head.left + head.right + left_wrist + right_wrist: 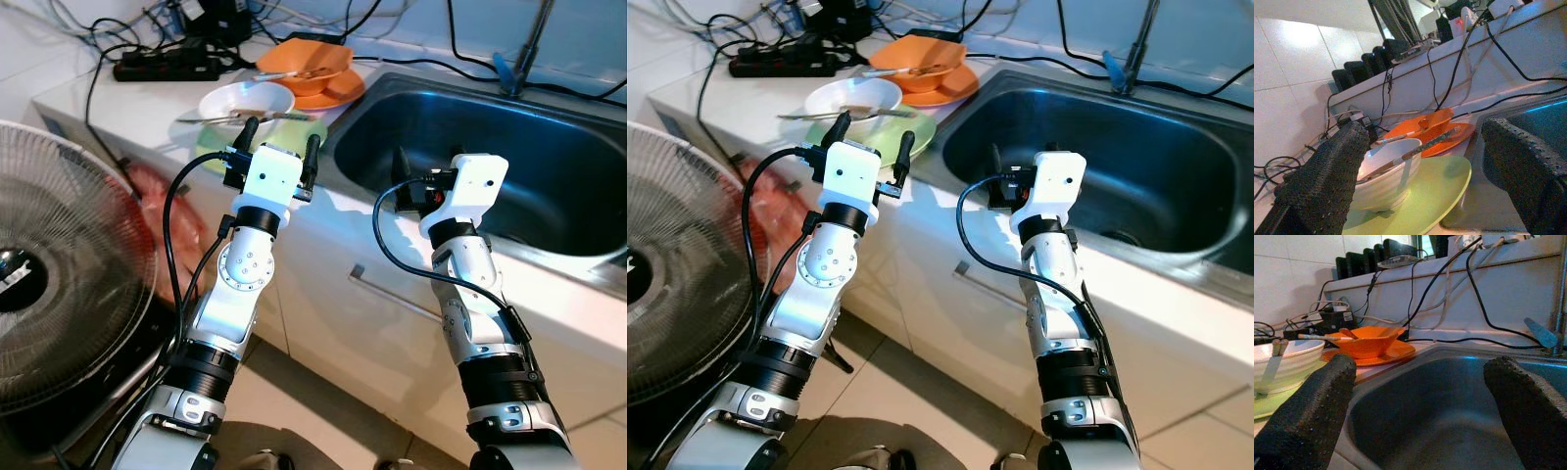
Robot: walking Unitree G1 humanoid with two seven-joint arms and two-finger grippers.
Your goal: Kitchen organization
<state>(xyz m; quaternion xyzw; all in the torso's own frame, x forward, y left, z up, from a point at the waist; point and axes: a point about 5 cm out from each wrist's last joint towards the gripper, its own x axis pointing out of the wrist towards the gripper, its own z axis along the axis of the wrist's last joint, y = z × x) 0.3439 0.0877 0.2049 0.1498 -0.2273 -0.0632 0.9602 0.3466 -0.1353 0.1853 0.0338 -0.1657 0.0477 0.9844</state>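
A white bowl with chopsticks laid across it sits on a pale green plate on the counter, left of the steel sink. Behind it an orange bowl holding utensils rests on an orange plate. My left gripper is open, raised at the counter's front edge just short of the green plate and white bowl. My right gripper is open too, at the sink's near left rim, pointing into the basin. Nothing is held.
A standing fan is close on my left. A power strip and tangled cables lie at the back of the counter. The faucet rises behind the sink. Cabinet fronts with a handle lie below the counter.
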